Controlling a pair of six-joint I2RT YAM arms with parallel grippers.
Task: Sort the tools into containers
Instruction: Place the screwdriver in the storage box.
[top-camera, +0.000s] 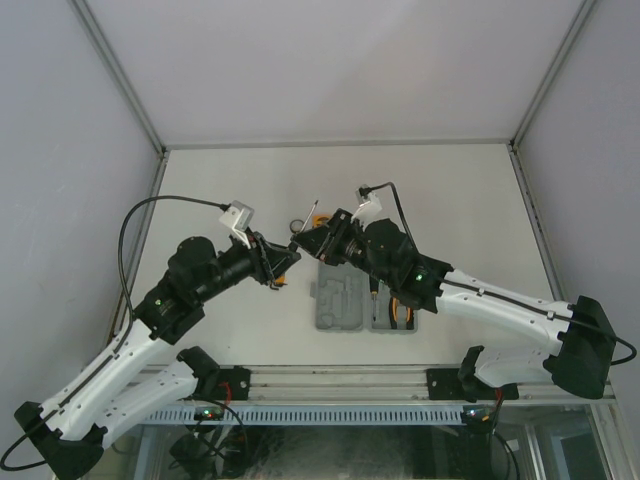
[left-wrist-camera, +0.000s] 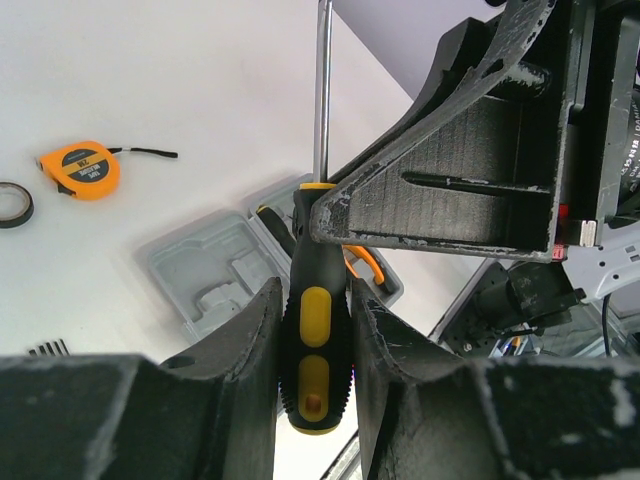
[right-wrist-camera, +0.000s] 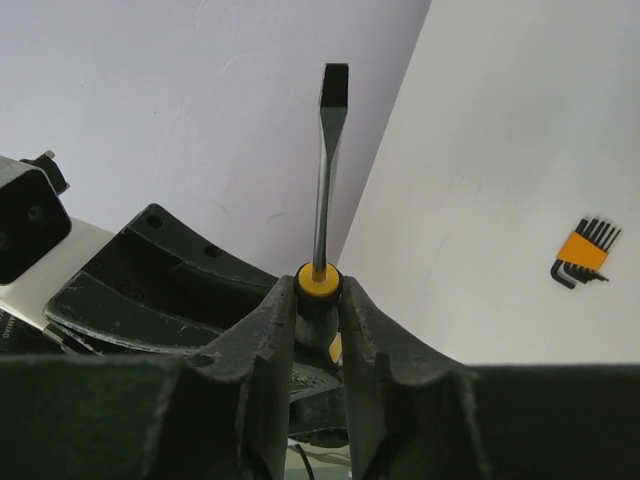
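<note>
A black-and-yellow screwdriver (left-wrist-camera: 315, 330) is held in the air by both grippers. My left gripper (left-wrist-camera: 315, 300) is shut on its handle. My right gripper (right-wrist-camera: 318, 300) is shut on its yellow collar, with the flat blade (right-wrist-camera: 325, 170) pointing up past it. In the top view the two grippers, left (top-camera: 292, 256) and right (top-camera: 308, 243), meet above the far end of the open grey tool case (top-camera: 340, 305). The case holds orange-handled pliers (top-camera: 402, 312) and a second screwdriver (top-camera: 375, 293). The orange tape measure (left-wrist-camera: 80, 168), black ring (left-wrist-camera: 12, 203) and orange hex-key set (right-wrist-camera: 585, 250) lie on the table.
The white table (top-camera: 450, 200) is walled at the back and on both sides. The case (left-wrist-camera: 215, 270) lies near the front edge between the arm bases. The tape measure (top-camera: 321, 222) and ring lie just beyond the grippers.
</note>
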